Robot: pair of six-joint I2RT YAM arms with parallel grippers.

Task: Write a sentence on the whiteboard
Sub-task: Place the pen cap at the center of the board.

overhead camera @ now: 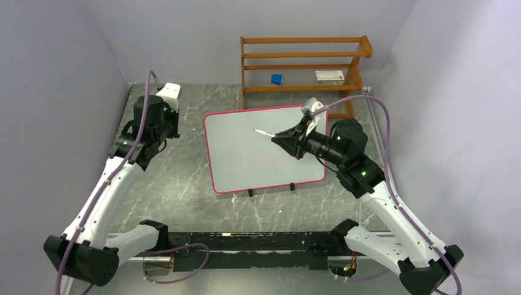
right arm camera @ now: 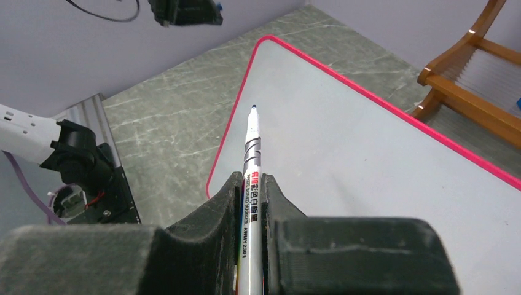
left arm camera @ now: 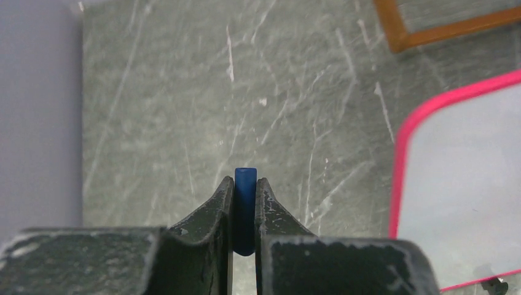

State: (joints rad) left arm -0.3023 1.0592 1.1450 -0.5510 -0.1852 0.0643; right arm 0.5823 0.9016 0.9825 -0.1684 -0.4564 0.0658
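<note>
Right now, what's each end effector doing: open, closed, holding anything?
Left end effector: closed on a small blue cap.
Right end effector: closed on an uncapped marker, tip over the whiteboard.

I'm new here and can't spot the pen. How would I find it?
Start at the pink-rimmed whiteboard in the middle of the table. The right gripper reaches over it, shut on the marker. It is the thin white stick with printed lettering and a dark tip, poking out leftward.
</note>
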